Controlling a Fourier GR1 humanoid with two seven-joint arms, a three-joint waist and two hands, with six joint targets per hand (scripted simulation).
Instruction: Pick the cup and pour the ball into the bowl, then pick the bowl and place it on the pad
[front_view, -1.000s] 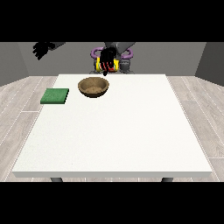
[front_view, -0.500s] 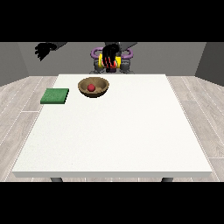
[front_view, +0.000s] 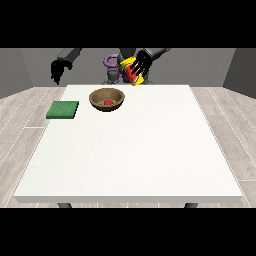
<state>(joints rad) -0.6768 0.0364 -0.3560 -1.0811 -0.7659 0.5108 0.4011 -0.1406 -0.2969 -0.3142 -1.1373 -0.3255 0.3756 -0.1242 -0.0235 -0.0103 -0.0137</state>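
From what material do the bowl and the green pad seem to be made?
The bowl looks like wood: brown, with a matte, faintly streaked surface and a darker inside, where a red ball lies. The pad looks like soft foam or rubber, perhaps fabric: flat, thin, evenly dark green and without shine. Neither material is certain from its look alone.

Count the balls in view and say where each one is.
1: a red ball lies inside the wooden bowl near the table's far edge. Another could hide inside the cup held above.
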